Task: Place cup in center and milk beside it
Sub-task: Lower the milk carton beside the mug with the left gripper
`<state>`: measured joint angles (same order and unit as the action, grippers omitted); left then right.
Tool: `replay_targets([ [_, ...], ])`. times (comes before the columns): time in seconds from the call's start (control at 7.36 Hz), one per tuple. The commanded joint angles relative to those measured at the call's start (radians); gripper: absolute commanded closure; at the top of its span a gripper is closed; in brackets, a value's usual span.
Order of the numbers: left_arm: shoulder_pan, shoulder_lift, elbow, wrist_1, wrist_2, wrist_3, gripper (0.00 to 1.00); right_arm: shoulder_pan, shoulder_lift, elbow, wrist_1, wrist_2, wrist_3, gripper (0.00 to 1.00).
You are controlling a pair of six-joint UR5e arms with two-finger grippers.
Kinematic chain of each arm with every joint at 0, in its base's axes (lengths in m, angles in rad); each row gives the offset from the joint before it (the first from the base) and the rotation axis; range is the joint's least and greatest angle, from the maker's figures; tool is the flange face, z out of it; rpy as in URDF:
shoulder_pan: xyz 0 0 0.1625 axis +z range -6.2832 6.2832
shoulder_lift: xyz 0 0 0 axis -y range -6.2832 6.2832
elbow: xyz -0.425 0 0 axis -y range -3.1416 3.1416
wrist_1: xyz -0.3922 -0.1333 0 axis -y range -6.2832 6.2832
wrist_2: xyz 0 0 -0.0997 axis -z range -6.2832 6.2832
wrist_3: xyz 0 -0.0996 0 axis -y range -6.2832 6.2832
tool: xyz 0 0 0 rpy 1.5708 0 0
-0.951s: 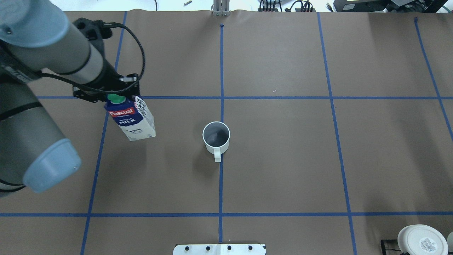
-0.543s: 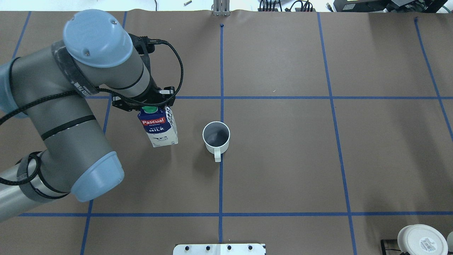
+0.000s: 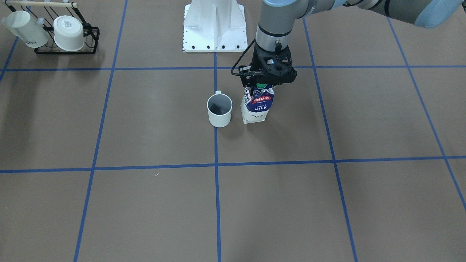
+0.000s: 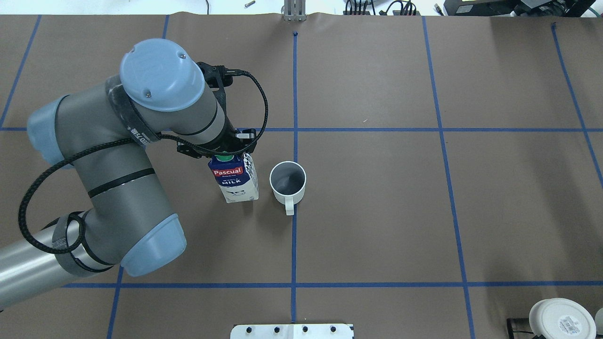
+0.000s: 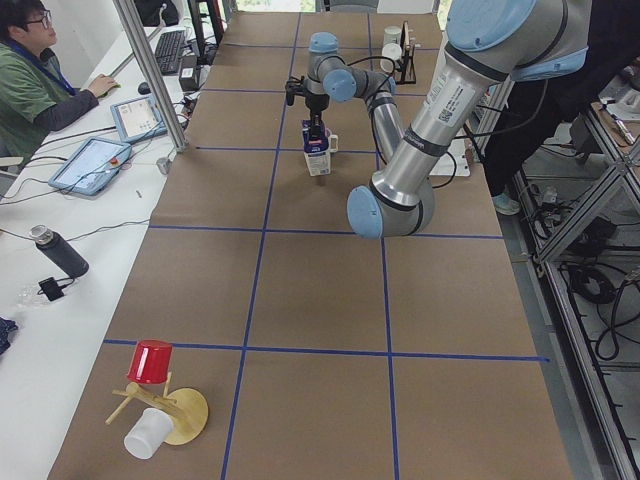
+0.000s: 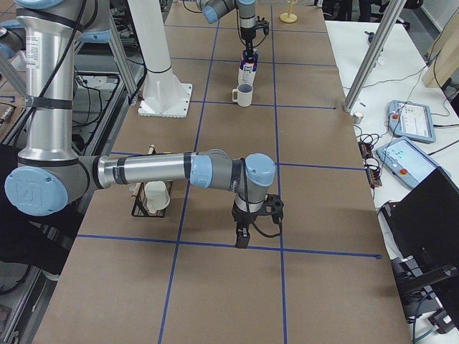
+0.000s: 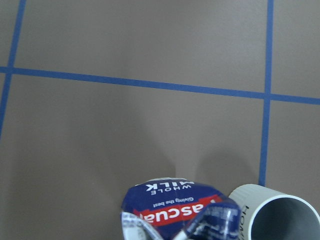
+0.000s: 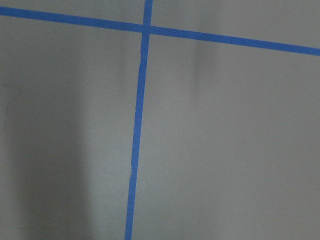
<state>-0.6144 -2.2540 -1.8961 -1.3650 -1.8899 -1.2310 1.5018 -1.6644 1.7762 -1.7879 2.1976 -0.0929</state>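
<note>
The cup point(image 4: 288, 181) stands upright on the centre tape line of the brown gridded surface point(image 4: 377, 197), handle toward the robot. It also shows in the front view point(image 3: 219, 109) and the left wrist view point(image 7: 282, 215). The milk point(image 4: 235, 181) is upright just left of the cup with a small gap, its base at or just above the surface point(image 3: 257, 107). My left gripper point(image 4: 225, 157) is shut on the carton's top around the green cap. My right gripper point(image 6: 244, 233) shows only in the right side view, low over the table; I cannot tell its state.
A black rack point(image 3: 62, 32) with two other white cups stands near the robot's right corner, next to the white robot base point(image 3: 214, 25). A red cup point(image 5: 150, 362) on a wooden stand sits at the far left end. An operator point(image 5: 30, 80) sits beside the table.
My left arm has carried the milk to the right, from near the left grid line to right beside the cup. The cup has not moved.
</note>
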Motion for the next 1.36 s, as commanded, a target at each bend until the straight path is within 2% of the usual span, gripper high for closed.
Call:
replay_targets([
  [0.0,0.005,0.002,0.035,-0.063,0.000,0.001,1.00,0.000,0.000,0.000,-0.001,0.001,-0.001,0.00],
  [0.14,0.005,0.002,0.035,-0.066,0.000,0.001,0.86,0.000,0.000,0.000,0.001,0.001,-0.001,0.00],
  [0.27,0.005,0.004,0.034,-0.066,0.000,0.002,0.27,0.000,0.000,0.000,-0.001,0.001,-0.001,0.00],
  [0.41,0.005,0.007,0.034,-0.065,0.002,0.004,0.02,0.000,0.000,0.000,-0.001,0.001,0.001,0.00],
  [0.68,0.004,0.004,0.009,-0.063,0.002,0.001,0.02,0.000,0.000,0.000,0.001,0.002,-0.001,0.00],
  [0.95,-0.011,0.005,-0.064,-0.042,-0.006,0.004,0.01,0.000,0.000,0.000,0.001,0.002,-0.001,0.00],
  [1.22,-0.077,0.034,-0.069,-0.025,-0.035,0.072,0.01,0.000,-0.002,-0.001,-0.002,0.002,-0.001,0.00],
])
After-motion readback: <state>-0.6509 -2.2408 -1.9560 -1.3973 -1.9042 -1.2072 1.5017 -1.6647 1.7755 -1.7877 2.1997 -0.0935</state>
